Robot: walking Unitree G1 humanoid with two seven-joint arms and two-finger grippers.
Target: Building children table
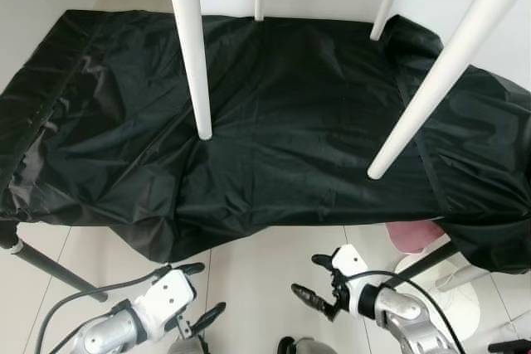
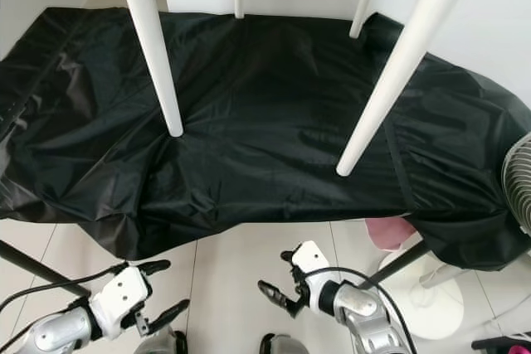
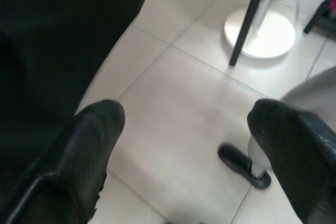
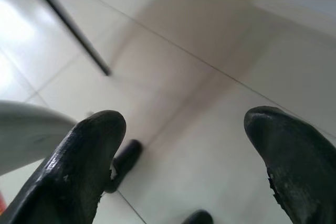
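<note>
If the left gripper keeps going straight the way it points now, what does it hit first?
Probably the tiled floor: the left gripper is open and angled down at bare tile beside the black cloth. Depth is unclear.

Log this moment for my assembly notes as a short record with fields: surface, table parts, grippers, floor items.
surface: black cloth draped over a raised surface
table parts: four white legs pointing up toward the camera, tabletop hidden
left gripper: open, low over the tiled floor, holding nothing
right gripper: open, low, holding nothing
floor items: round white base, pink object under the cloth edge
</note>
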